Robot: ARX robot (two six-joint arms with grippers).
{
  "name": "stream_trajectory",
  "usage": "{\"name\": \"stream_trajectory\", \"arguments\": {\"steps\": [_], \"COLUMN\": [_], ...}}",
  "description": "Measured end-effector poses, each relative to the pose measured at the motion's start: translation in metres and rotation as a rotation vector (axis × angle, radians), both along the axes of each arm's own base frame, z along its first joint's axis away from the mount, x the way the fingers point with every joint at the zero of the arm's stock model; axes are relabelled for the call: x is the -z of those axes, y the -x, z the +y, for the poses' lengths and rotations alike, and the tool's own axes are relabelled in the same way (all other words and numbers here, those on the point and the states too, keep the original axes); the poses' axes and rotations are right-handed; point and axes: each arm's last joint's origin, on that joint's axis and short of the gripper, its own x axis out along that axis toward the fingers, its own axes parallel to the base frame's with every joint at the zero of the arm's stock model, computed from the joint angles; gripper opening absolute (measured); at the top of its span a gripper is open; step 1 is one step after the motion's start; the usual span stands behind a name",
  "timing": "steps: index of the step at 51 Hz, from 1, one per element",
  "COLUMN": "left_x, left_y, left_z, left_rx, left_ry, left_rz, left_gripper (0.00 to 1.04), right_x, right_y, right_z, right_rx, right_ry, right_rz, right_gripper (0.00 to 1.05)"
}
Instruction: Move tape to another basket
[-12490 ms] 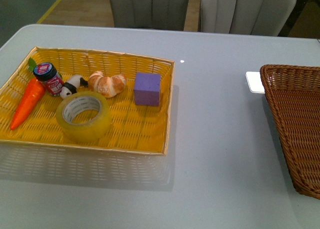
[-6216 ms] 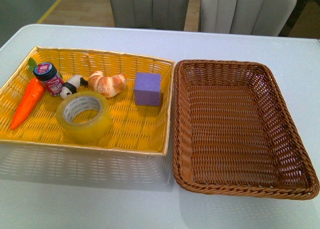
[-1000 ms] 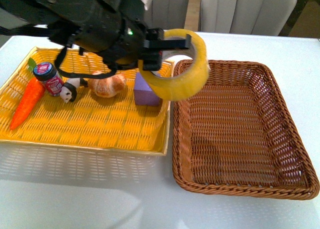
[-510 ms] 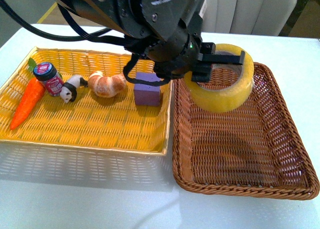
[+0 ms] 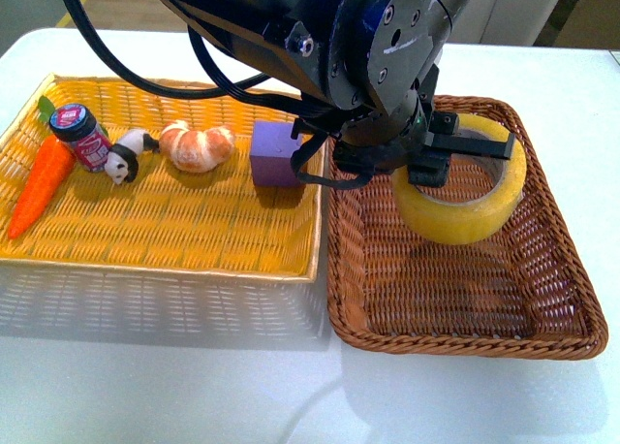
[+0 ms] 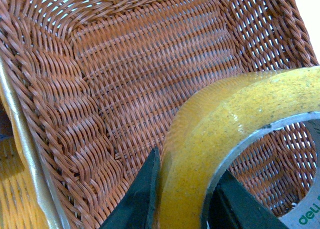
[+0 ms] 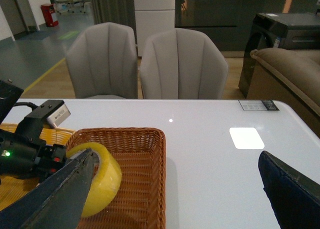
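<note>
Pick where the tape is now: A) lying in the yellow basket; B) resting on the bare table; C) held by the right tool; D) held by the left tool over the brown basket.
D: the left tool pinches the wall of the tape over the brown basket.

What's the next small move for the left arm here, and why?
Probably lower the left gripper a little, then open it. Its jaws clamp the wall of the packing tape roll, which hangs inside the rim of the brown wicker basket, seemingly just above the weave, with a shadow beneath.
</note>
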Motion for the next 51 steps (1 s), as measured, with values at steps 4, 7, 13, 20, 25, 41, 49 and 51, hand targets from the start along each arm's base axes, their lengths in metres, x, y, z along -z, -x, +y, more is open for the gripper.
{"name": "stream_trajectory", "arguments": {"steps": [4, 7, 13, 20, 25, 41, 49, 51], "left_x": [0.001, 0.001, 0.001, 0.008, 0.006, -0.051, -0.067, -0.072], "left_y": [0.000, 0.000, 0.000, 0.006, 0.008, 0.017, 0.034, 0.040], "left_z": [0.000, 0.000, 0.000, 0.014, 0.028, 0.112, 0.147, 0.156], "left_rx": [0.001, 0.000, -0.009, -0.043, -0.069, -0.230, -0.272, -0.279], "left_ry": [0.003, 0.007, 0.014, 0.008, 0.016, 0.133, 0.187, 0.210], "left_rz": [0.005, 0.008, 0.003, 0.009, 0.010, -0.134, -0.185, -0.206], "left_gripper": [0.36, 0.48, 0.73, 0.98, 0.95, 0.96, 0.96, 0.96], "right_x": [0.000, 0.000, 0.000, 0.000, 0.000, 0.000, 0.000, 0.000], "right_y": [0.000, 0.000, 0.000, 0.000, 0.000, 0.000, 0.000, 0.000], "right_z": [0.000, 0.000, 0.000, 0.000, 0.000, 0.000, 0.000, 0.000], "right_rx": [0.000, 0.000, 0.000, 0.000, 0.000, 0.000, 0.000, 0.000], "right_ry": [0.000, 0.000, 0.000, 0.000, 0.000, 0.000, 0.000, 0.000], "right_rz": [0.000, 0.000, 0.000, 0.000, 0.000, 0.000, 0.000, 0.000], "right_gripper": [0.96, 0.96, 0.96, 0.96, 0.96, 0.96, 0.96, 0.96]}}
